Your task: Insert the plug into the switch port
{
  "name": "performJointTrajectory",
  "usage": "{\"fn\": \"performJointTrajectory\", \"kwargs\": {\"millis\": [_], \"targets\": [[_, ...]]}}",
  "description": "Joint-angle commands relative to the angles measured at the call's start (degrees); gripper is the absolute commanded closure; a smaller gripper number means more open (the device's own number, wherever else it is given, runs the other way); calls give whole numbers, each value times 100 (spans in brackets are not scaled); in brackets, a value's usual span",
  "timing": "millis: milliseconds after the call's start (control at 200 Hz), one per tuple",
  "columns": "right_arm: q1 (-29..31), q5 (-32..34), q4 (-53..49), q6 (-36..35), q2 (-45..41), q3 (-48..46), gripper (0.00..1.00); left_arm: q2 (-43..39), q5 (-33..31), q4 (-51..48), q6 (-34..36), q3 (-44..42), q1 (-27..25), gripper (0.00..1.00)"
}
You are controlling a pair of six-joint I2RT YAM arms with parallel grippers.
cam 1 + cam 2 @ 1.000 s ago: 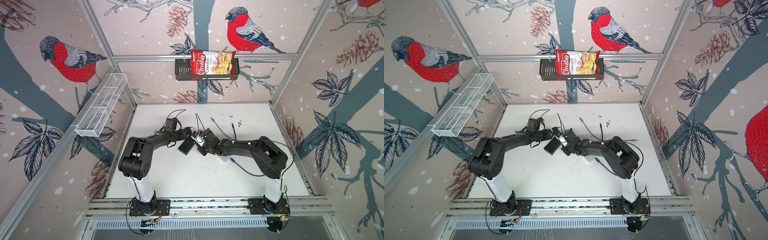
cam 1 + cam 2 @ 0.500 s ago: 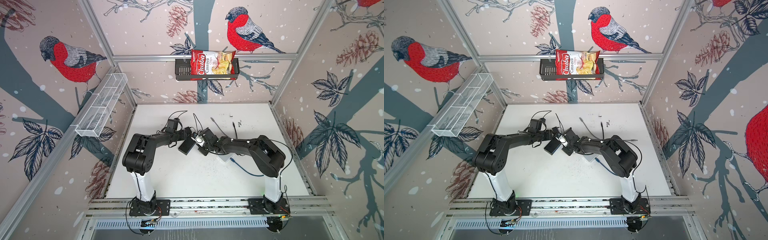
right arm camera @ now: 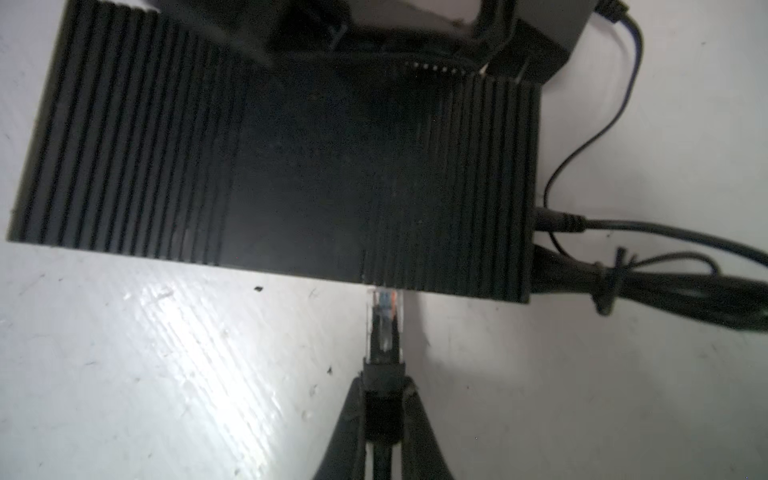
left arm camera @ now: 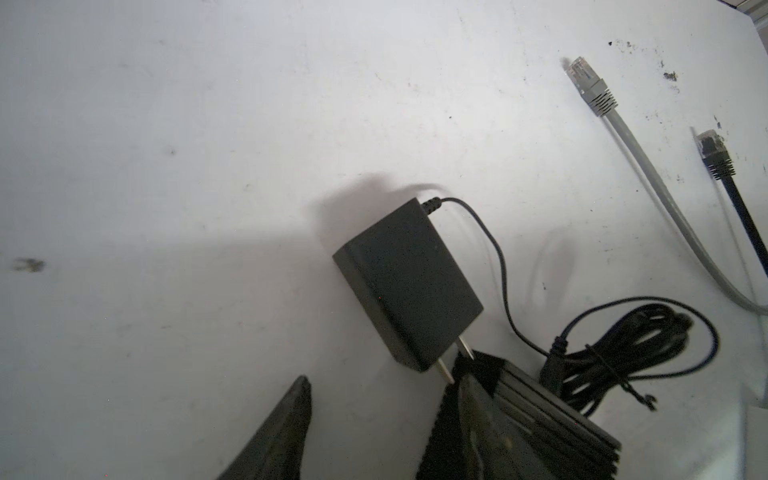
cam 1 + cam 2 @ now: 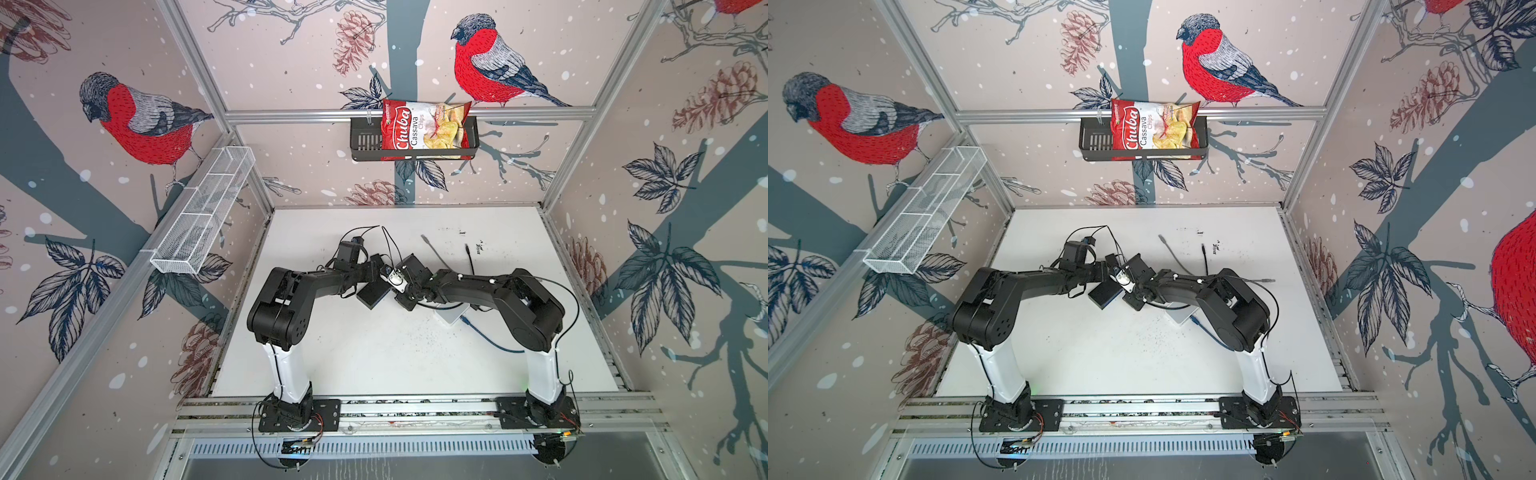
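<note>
Black and ribbed on top, the switch [image 3: 291, 166] lies flat near the middle of the white table [image 5: 374, 357]. The right gripper [image 3: 383, 390] reaches it from about 3 o'clock in both top views, its fingers pressed together on the dark boot of the plug [image 3: 384, 324]. The plug's clear tip meets the switch's edge in the right wrist view; how far it sits inside a port cannot be told, since the port face is hidden.

The left gripper [image 4: 380, 376] comes in from 9 o'clock with its jaws apart: one toothed finger [image 4: 461, 419] lies over the switch's corner, while the other hangs above bare table, so nothing is clamped between them.

A dark power adapter [image 4: 409, 282] rests just beside the switch, at about 12 o'clock from it in a top view. Its thin lead runs to a tied bundle of cord [image 4: 623, 345]. A barrel connector [image 3: 557, 222] sits in the switch's short side.

Toward 1 o'clock on the table a grey cable [image 5: 432, 249] and a black cable [image 5: 468, 257] lie loose, side by side and apart from the switch. Under the right arm sits a white box [image 5: 453, 318] with a blue cable [image 5: 490, 343] trailing toward 4 o'clock.
</note>
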Motion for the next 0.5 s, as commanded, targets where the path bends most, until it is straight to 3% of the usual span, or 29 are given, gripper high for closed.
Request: {"fn": "performJointTrajectory", "kwargs": {"millis": [0, 495], "targets": [[40, -182, 124, 217, 12, 40, 97, -21, 194, -751, -23, -155, -71, 43], [194, -239, 65, 602, -148, -240, 97, -60, 178, -682, -174, -229, -118, 43]]}}
